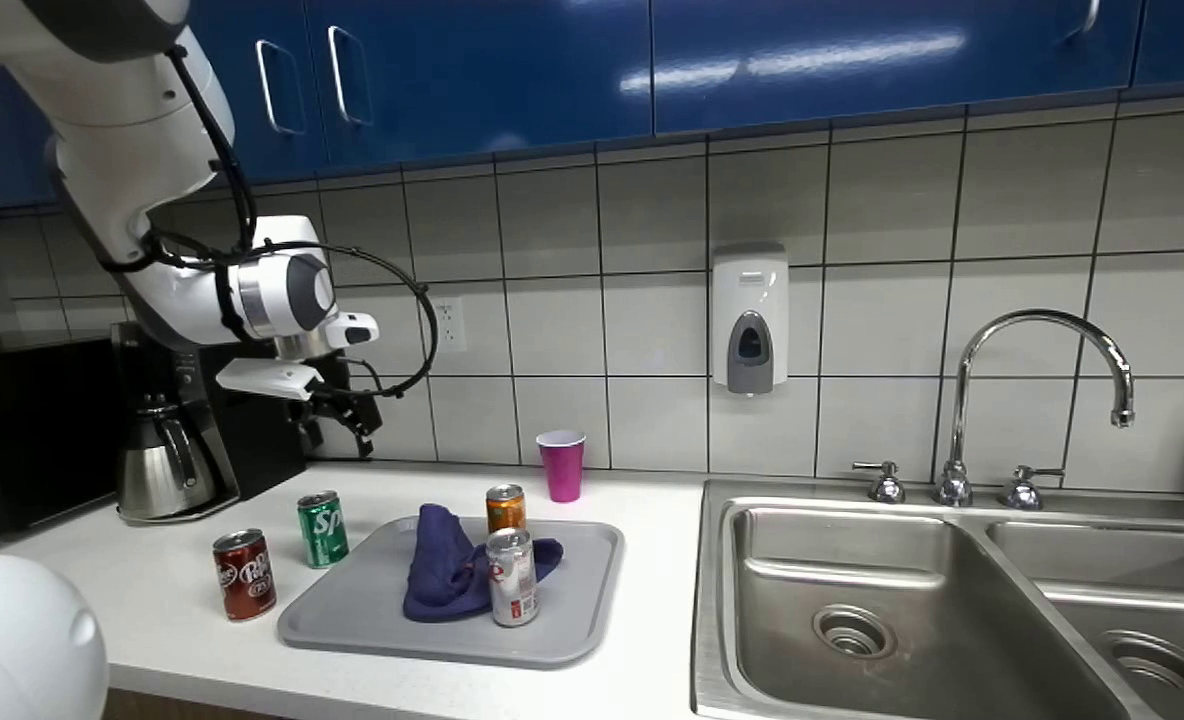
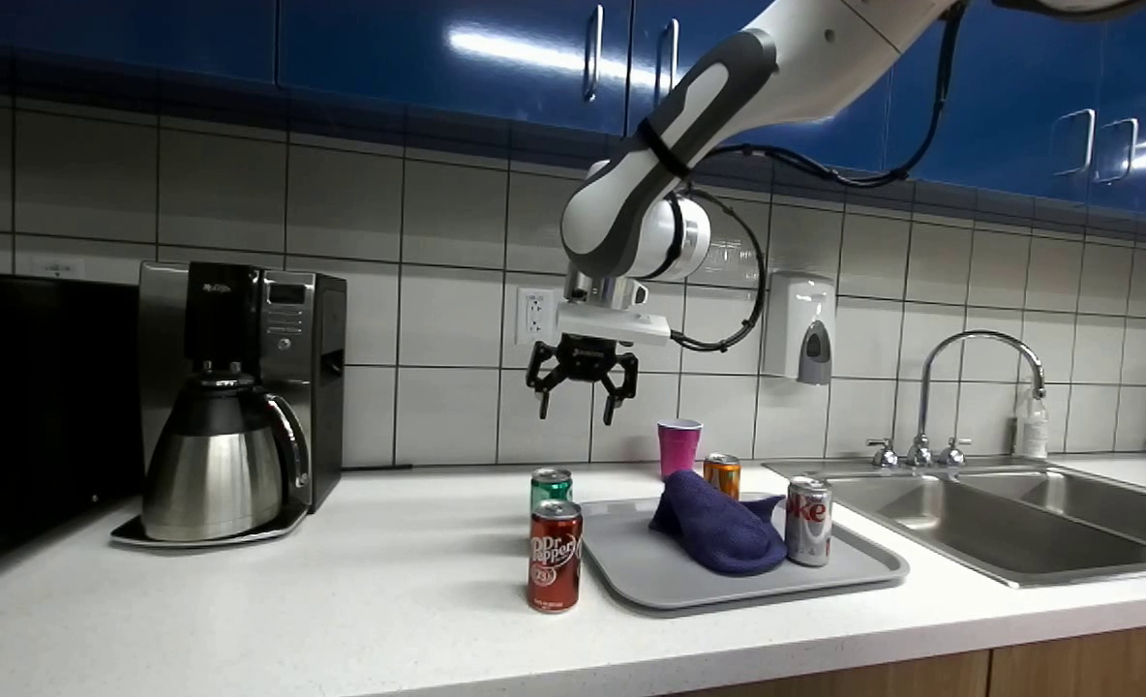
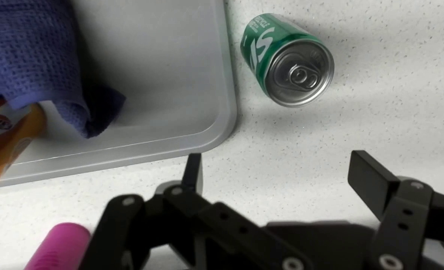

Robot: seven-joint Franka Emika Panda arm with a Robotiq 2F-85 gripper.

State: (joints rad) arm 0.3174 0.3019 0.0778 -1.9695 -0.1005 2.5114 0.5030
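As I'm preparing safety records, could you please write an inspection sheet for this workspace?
Surface: white counter bearing a gray tray
Things at hand: green can, upright beside the tray, the can nearest the end effector
Clutter: purple cloth, orange can and silver can on the tray; Dr Pepper can and pink cup off it
End effector: open, holding nothing
Cables: black cables along the arm
Surroundings: sink, coffee maker, soap dispenser, blue cabinets

in an exterior view, the red can (image 2: 555, 559) partly hides the green can (image 2: 551, 486).
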